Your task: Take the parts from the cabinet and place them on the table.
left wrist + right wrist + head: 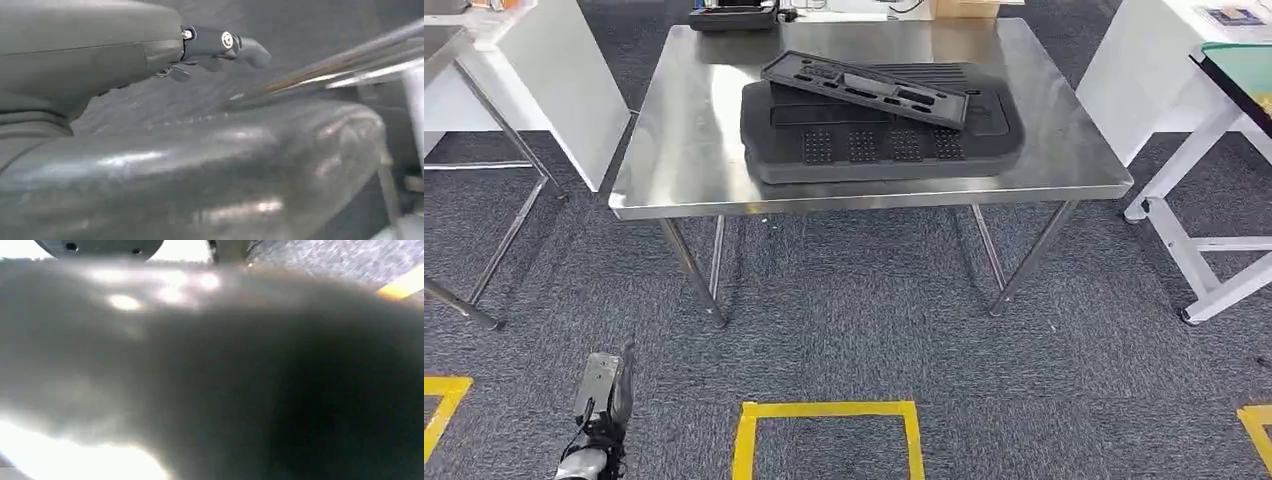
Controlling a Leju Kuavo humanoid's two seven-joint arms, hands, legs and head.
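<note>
Two dark moulded parts (879, 125) lie stacked on the steel table (684, 160); likely light, stiff. You'd grip their edges. Left hand (602, 400) hangs empty, fingers apart; right hand's state can't be told.

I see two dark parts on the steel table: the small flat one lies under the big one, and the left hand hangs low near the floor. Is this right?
Not quite. In the head view the smaller flat part lies tilted on top of the large dark part, not under it. The rest holds: both are on the steel table, and the left hand hangs low over the carpet, holding nothing.
</note>
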